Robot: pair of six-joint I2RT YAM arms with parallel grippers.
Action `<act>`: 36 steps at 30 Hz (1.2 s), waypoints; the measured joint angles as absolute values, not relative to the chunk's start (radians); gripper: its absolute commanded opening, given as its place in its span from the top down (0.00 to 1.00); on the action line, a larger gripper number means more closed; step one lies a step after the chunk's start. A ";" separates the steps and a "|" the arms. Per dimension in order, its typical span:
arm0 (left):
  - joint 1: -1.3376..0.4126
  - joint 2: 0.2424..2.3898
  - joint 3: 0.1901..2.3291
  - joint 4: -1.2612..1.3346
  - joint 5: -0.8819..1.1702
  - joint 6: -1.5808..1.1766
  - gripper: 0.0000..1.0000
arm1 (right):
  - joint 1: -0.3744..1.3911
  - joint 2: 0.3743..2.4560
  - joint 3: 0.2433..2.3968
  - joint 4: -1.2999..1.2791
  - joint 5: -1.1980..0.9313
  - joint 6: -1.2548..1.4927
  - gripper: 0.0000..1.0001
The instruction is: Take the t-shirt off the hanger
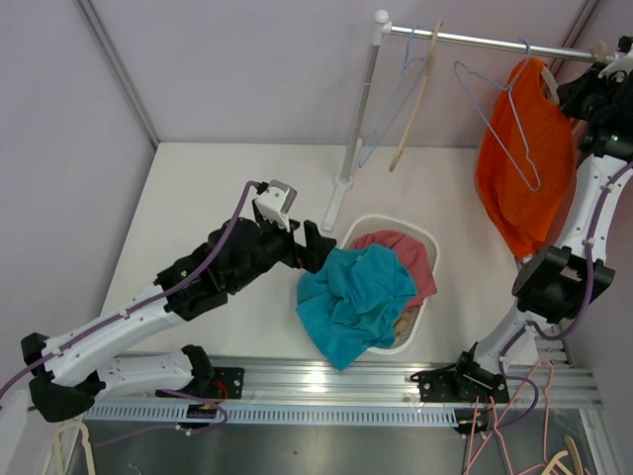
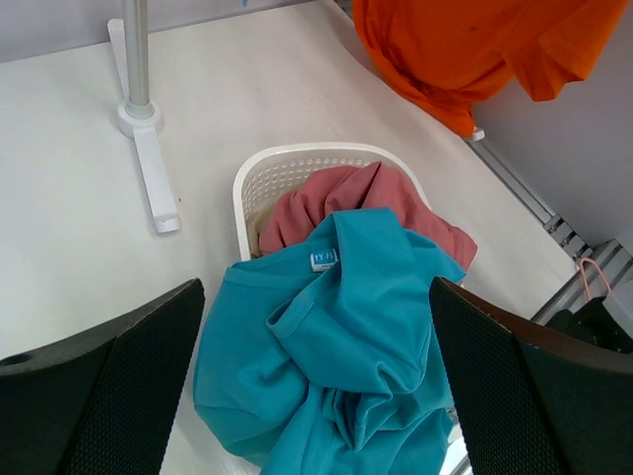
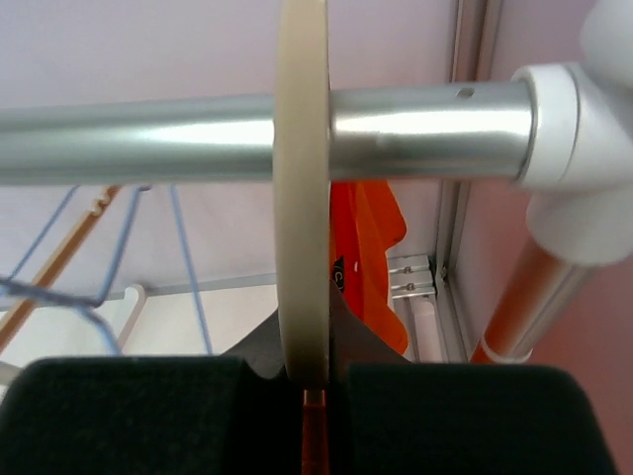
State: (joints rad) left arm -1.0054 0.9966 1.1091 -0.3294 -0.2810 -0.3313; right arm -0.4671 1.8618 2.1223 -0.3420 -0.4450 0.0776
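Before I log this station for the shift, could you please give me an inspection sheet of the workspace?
Surface: white table, carrying the rack foot and a basket.
Job's things: orange t-shirt hangs from the rail, not yet off; cream hanger hooked over the rail.
Clutter: basket holds a teal shirt over a pink garment; wooden hanger and blue wire hanger on the rail.
Grippers: left gripper open above the teal shirt; right gripper shut on the cream hanger's hook.
Cables: purple cable along each arm; loose bundle at front right.
Surroundings: plain walls, metal track.
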 measured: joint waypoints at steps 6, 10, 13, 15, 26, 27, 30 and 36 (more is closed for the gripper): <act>-1.005 0.975 1.050 -0.308 -0.285 -0.331 0.01 | -0.466 1.739 2.022 -0.328 -0.452 0.108 1.00; -1.005 0.969 1.042 -0.300 -0.286 -0.322 0.01 | -0.464 1.703 2.019 -0.314 -0.464 0.130 1.00; -1.005 0.957 1.042 -0.297 -0.289 -0.310 0.00 | -0.458 1.680 1.999 -0.295 -0.463 0.141 1.00; -1.005 0.946 1.042 -0.295 -0.292 -0.304 0.00 | -0.453 1.675 2.003 -0.301 -0.454 0.145 1.00; -1.011 0.926 1.021 -0.262 -0.232 -0.296 0.01 | -0.331 1.367 1.753 -0.524 -0.044 0.222 1.00; -1.020 0.926 1.010 -0.247 -0.229 -0.295 0.00 | -0.313 1.302 1.698 -0.550 -0.002 0.242 1.00; -1.080 0.931 0.979 -0.211 -0.224 -0.279 0.01 | -0.287 1.169 1.638 -0.627 0.104 0.322 1.00; -1.314 1.037 0.925 0.034 -0.260 -0.161 0.00 | -0.284 1.092 1.671 -0.756 0.282 0.511 1.00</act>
